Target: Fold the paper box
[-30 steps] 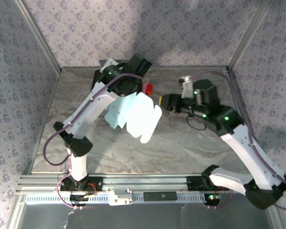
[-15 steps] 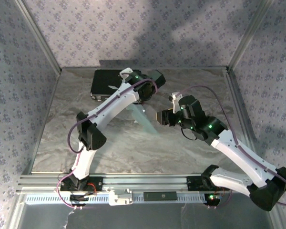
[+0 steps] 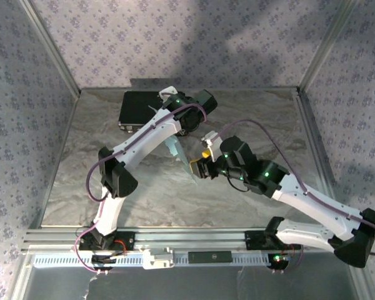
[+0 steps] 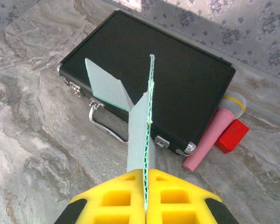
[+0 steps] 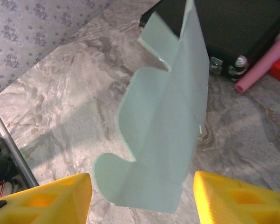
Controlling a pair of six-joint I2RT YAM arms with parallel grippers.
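Our left gripper (image 4: pixel 146 198) is clamped tight on the paper box (image 4: pixel 139 133), holding it on edge above the tabletop (image 4: pixel 32 140), near the black case (image 4: pixel 186 79). Our right gripper (image 5: pixel 142 191) gapes wide, facing the box.

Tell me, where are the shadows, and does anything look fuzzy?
Top external view: big dark shadows lie across the patterned back wall. Left wrist view: the black case looks crisp. Right wrist view: the paper box looks pale and bright, while the right gripper's fingers at the bottom corners look a little soft.
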